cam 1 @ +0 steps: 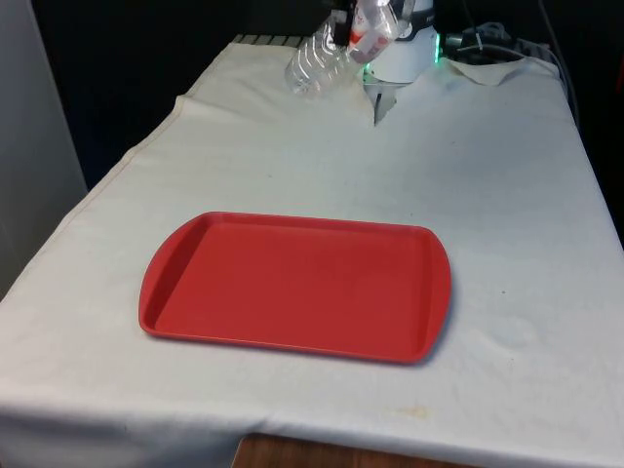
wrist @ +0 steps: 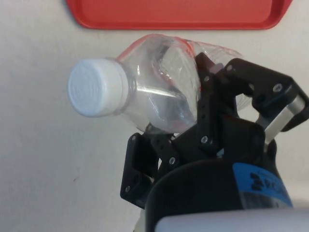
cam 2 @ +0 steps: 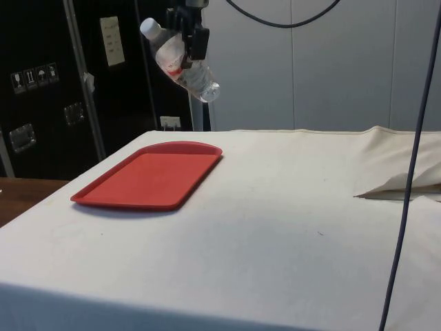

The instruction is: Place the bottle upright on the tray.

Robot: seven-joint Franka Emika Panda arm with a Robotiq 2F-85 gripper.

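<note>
A clear plastic bottle (cam 2: 180,63) with a white cap (wrist: 96,87) and a red label hangs tilted high above the table, cap up and towards the tray side. My gripper (cam 2: 187,34) is shut on the bottle (wrist: 164,104) around its upper body. In the front view the bottle (cam 1: 327,51) slants down to the left at the far end of the table, with my gripper (cam 1: 349,27) on it. The red tray (cam 1: 292,285) lies flat and bare on the cloth, nearer the front; its edge (wrist: 178,14) shows past the bottle in the wrist view.
Rumpled cloth and cables (cam 1: 492,54) lie at the far right corner in the front view. A cable (cam 2: 413,172) hangs down at the side view's right. White cloth surrounds the tray (cam 2: 148,176) on all sides.
</note>
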